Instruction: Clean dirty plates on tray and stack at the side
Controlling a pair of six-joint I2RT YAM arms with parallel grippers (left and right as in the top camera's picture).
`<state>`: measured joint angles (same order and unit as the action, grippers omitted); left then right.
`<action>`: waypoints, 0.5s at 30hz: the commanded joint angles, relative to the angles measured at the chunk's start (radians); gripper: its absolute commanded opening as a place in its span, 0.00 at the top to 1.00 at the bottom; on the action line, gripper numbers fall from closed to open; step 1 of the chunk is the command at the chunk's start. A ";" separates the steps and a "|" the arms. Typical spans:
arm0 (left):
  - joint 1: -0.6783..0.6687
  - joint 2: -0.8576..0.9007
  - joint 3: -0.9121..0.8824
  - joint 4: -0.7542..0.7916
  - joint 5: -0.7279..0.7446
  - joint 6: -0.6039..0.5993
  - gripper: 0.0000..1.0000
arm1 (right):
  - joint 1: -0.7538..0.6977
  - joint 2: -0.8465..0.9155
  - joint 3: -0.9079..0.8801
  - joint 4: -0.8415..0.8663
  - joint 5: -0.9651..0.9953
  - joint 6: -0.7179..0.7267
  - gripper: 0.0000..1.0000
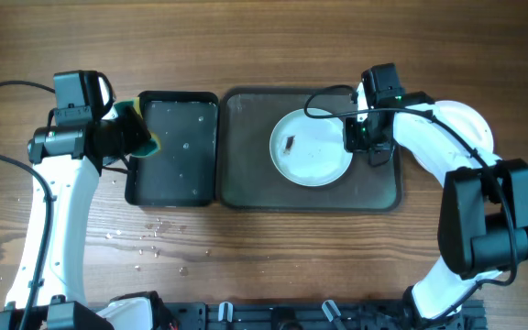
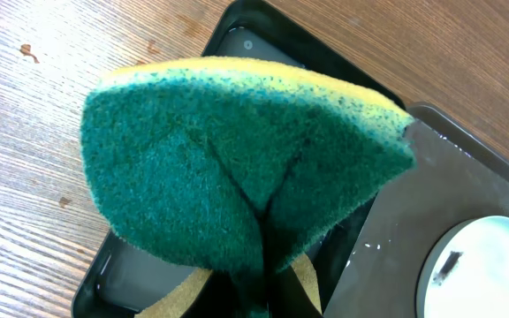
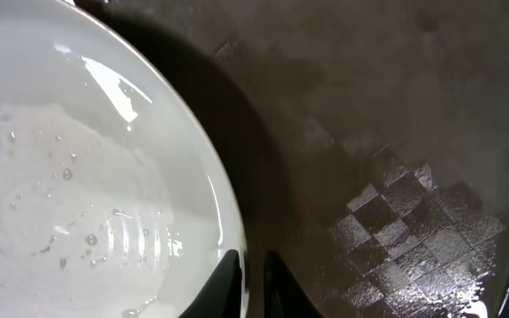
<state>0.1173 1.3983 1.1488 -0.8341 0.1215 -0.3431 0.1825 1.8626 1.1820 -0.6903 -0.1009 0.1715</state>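
One white plate (image 1: pixel 310 151) with a small dark smudge (image 1: pixel 289 143) lies in the large grey-green tray (image 1: pixel 246 183); another white plate is on the table right of that tray. My right gripper (image 1: pixel 360 137) is at the plate's right rim. In the right wrist view its fingers (image 3: pixel 250 283) are pinched on the rim of the wet plate (image 3: pixel 78 177) over the tray floor (image 3: pixel 396 132). My left gripper (image 1: pixel 122 137) is shut on a green and yellow sponge (image 1: pixel 140 128) at the left edge of the small black tray (image 1: pixel 177 156). The sponge (image 2: pixel 237 168) fills the left wrist view and the fingertips show at the bottom (image 2: pixel 263 300).
The small black tray (image 2: pixel 113 274) holds a film of water and stands against the large tray (image 2: pixel 431 203). The plate also shows in the left wrist view (image 2: pixel 493 265). Water droplets (image 1: pixel 145 234) lie on the wooden table in front of the black tray.
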 commanded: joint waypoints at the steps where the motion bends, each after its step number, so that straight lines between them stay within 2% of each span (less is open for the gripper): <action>1: 0.003 -0.011 -0.006 0.002 0.009 -0.002 0.95 | 0.003 0.019 -0.013 -0.006 -0.015 0.014 0.89; 15: 0.003 -0.011 -0.006 0.003 0.009 -0.002 0.95 | 0.003 0.019 -0.013 -0.005 -0.030 0.013 0.89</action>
<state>0.1173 1.3983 1.1488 -0.8341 0.1211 -0.3431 0.1825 1.8626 1.1820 -0.6956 -0.1120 0.1715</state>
